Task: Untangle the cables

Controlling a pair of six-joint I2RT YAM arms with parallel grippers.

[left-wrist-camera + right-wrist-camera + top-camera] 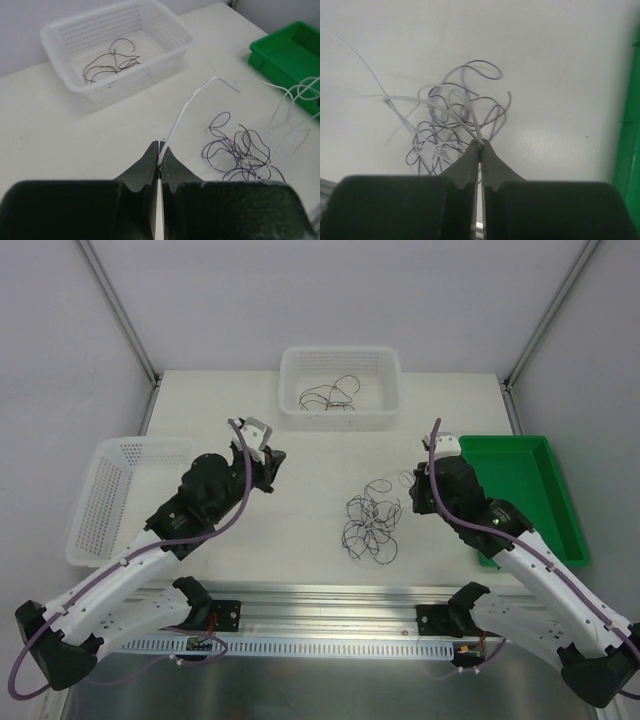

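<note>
Overhead, white cable [182, 112] barely discernible.

Table [330, 455]: white, matte top. From my feed, a white perforated basket [340, 421] sits at the far centre, long side facing the near edge. A second white perforated basket [100, 505] is at the left edge. Green tray [530, 480] is at the right edge. A silver slotted rail [330, 600] runs along the near edge. Grey frame posts [120, 310] rise from the far corners.
</note>
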